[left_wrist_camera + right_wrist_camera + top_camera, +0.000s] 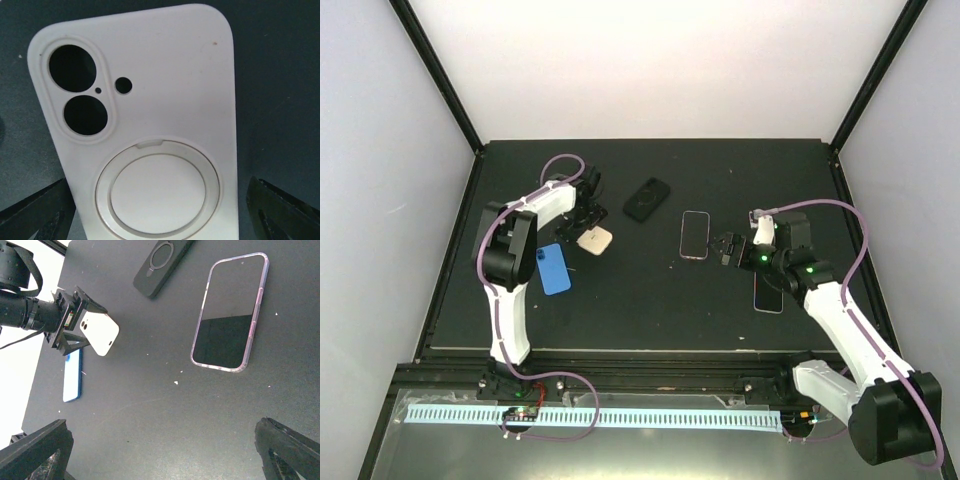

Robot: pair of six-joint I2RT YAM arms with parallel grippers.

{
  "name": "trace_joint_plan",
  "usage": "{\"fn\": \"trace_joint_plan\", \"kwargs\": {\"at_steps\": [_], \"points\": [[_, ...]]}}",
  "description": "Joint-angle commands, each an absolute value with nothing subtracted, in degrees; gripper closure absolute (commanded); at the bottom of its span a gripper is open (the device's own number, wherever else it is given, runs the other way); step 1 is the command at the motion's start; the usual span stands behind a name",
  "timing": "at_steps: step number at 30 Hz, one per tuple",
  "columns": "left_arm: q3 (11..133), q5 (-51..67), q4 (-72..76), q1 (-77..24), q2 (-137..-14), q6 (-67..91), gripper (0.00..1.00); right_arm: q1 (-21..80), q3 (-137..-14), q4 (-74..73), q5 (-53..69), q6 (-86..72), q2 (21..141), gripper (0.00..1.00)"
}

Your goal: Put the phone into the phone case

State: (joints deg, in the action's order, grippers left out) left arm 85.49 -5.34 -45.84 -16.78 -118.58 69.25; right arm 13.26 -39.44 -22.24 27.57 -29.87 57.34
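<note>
A white phone case [595, 241] lies back-up at the left of the black mat, its camera cut-outs and round ring filling the left wrist view [165, 75]. My left gripper [588, 230] stands open astride it, with the left dark finger against the case's side and a narrow gap between the right one [35, 215] and the case. A phone [695, 234] with a pinkish clear rim lies screen-up mid-mat, also seen in the right wrist view [229, 312]. My right gripper [725, 247] hovers just right of that phone, open over bare mat [165, 450].
A black case [646, 198] with a ring lies behind the phone. A blue phone or case [554, 268] lies flat beside the left arm. Another dark phone [768, 296] shows partly under the right arm. Black frame posts stand at the mat's back corners.
</note>
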Motion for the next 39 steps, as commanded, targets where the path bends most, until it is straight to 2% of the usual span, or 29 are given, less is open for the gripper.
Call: {"fn": "trace_joint_plan", "kwargs": {"at_steps": [1, 8, 16, 26, 34, 39], "points": [[89.64, -5.90, -51.64, -17.14, -121.83, 71.57, 0.07, 13.51, -40.23, -20.76, 28.22, -29.23, 57.50, 0.00], [90.31, -5.90, -53.60, -17.14, -122.26, 72.19, 0.16, 13.54, -40.56, -20.83, 28.38, -29.49, 57.54, 0.00], [88.67, -3.94, -52.65, -17.29, -119.21, 69.29, 0.32, 13.48, -40.49, -22.22, 28.79, -30.31, 55.37, 0.00], [74.23, 2.62, -43.85, -18.42, -105.31, 65.81, 0.36, 15.94, -37.87, -22.04, 29.13, -34.23, 51.47, 0.01], [61.35, 10.64, -33.62, -20.63, -93.67, 64.91, 0.37, 26.10, -35.47, -17.23, 26.90, -39.97, 52.65, 0.03], [54.35, 17.87, -25.71, -23.31, -87.79, 64.49, 0.37, 30.93, -34.39, -12.09, 26.94, -43.25, 55.50, 0.09]]}}
